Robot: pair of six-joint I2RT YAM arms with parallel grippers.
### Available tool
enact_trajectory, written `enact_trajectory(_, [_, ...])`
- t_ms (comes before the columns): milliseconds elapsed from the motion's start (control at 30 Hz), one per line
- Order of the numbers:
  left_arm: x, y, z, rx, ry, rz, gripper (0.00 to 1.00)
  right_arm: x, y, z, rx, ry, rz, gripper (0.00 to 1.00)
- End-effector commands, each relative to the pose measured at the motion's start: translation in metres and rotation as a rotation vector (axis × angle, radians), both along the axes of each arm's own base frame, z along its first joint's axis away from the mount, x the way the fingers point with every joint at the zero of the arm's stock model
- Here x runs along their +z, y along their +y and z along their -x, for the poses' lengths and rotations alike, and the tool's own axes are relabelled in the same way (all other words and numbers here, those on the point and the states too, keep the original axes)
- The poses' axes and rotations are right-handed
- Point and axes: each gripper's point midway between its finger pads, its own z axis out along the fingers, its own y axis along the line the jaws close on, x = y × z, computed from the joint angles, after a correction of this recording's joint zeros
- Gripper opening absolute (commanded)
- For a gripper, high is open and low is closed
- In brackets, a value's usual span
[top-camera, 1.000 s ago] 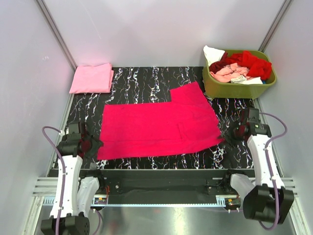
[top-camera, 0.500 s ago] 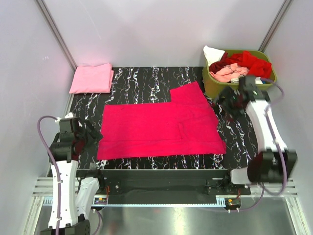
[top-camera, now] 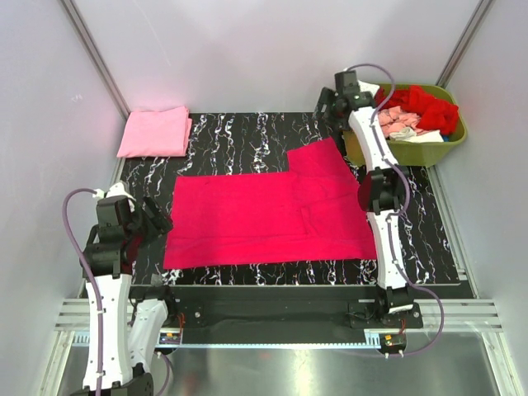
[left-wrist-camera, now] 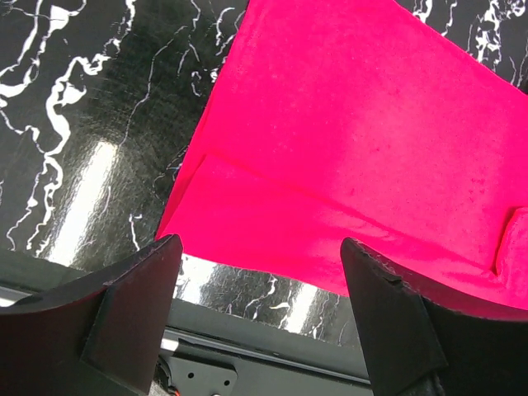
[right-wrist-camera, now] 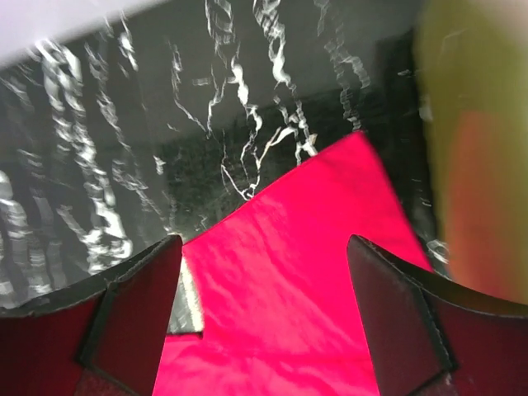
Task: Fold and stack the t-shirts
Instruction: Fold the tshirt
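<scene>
Now we see left gripper (top-camera: 153, 223) (lower left) and right gripper (top-camera: 326, 107), upper right, both spread wide, empty; magenta t-shirt (top-camera: 272, 214) partly folded between.

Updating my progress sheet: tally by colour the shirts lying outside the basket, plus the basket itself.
Magenta-pink shirt, partly folded: 1
Light pink shirt, folded: 1
Olive-green basket: 1
Total: 3; the heaped shirts inside it cannot be counted.

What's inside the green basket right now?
In the basket a crumpled red shirt, a salmon shirt and some white cloth show. The right arm covers its left end, and anything under the pile is hidden.
</scene>
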Motion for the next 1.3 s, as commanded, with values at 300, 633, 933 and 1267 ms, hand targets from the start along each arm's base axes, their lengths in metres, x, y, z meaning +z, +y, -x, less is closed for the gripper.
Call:
enact_trajectory(300, [0.003, -0.002, -0.011, -0.032, -0.033, 0.002, 0.82, -0.082, 0.013, -0.033, -0.006, -0.053, 0.254, 0.86])
enact_trajectory(633, [0.004, 0.000, -0.011, -0.021, -0.040, 0.003, 0.82, -0.141, 0.015, -0.006, -0.009, 0.121, 0.235, 0.81])
enact_trajectory(933, [0.004, 0.001, -0.011, -0.014, -0.039, 0.003, 0.82, -0.184, 0.029, 0.029, 0.057, 0.279, 0.216, 0.40])
enact_trajectory(1267, [-0.006, 0.010, -0.014, 0.047, 0.019, -0.002, 0.82, -0.110, 0.036, 0.016, 0.078, 0.149, 0.191, 0.00])
